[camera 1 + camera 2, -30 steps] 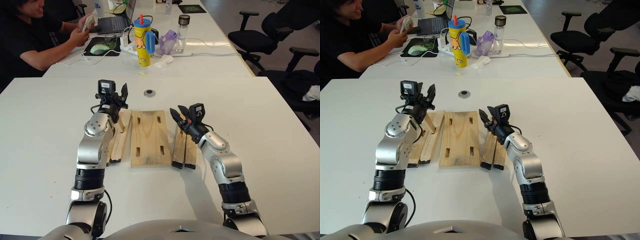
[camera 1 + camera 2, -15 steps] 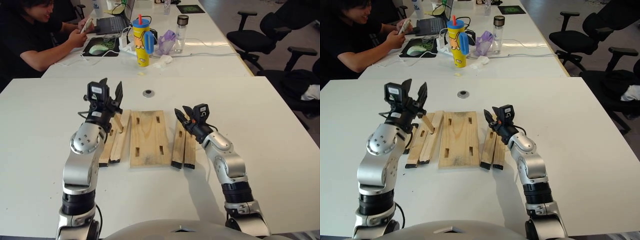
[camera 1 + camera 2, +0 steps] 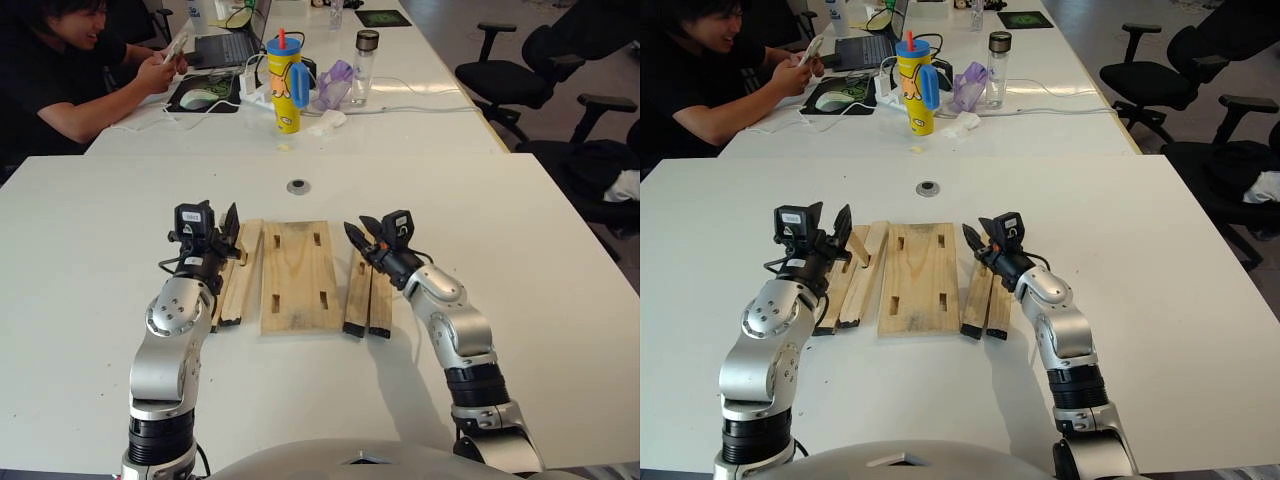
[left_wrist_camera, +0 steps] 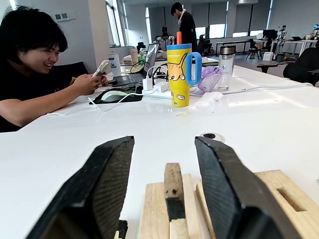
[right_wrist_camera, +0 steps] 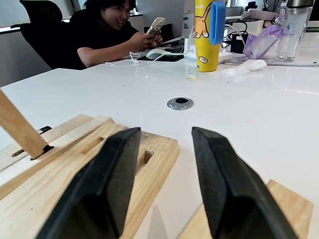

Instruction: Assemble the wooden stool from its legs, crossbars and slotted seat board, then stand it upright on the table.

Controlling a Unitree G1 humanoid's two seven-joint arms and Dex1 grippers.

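Your left claw (image 3: 218,228) is released, with the tilted crossbar (image 4: 173,189) between its jaws, on the legs (image 3: 243,285) just left of the seat board (image 3: 297,275). Centre it, go lower, then clench gently. Your right claw (image 3: 360,230), also released, hovers at the board's far right corner.

Broad white table (image 3: 80,300) across the lower frame. Behind it, upper centre, a second long white desk (image 3: 430,75). Black swivel office chairs (image 3: 520,70) upper right on pale grey floor (image 3: 455,25). Bright tall windows (image 4: 215,31) glow along the far wall.
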